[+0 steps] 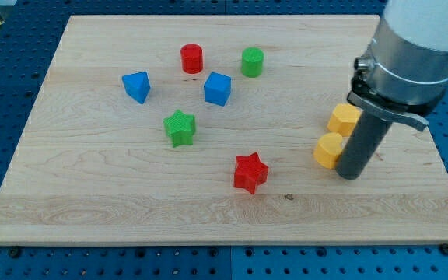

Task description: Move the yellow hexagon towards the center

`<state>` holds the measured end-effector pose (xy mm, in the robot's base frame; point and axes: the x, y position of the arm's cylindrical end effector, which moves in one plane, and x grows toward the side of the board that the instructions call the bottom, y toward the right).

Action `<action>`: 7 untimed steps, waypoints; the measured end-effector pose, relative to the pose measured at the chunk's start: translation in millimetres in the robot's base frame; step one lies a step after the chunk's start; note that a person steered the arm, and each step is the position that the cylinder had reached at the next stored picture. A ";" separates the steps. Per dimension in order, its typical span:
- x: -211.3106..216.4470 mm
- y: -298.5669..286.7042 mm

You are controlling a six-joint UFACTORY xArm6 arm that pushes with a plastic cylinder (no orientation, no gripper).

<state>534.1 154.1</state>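
Observation:
Two yellow blocks lie at the view's right. The upper one [343, 119] looks like a hexagon. The lower yellow block [329, 149] has a shape I cannot make out for sure. My tip [351, 173] rests on the board just right of the lower yellow block, touching or nearly touching it, and below the upper one. The dark rod partly hides the right sides of both yellow blocks.
A red star [250, 172] lies left of the yellow blocks. A green star [180, 127], a blue cube [218, 88], a blue block [137, 85], a red cylinder [191, 58] and a green cylinder [252, 61] lie on the wooden board [92, 194].

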 end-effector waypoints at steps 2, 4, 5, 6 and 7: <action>-35.4 -19.5; -37.3 7.2; -51.0 7.2; -72.8 7.2; -86.3 7.2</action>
<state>447.8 161.3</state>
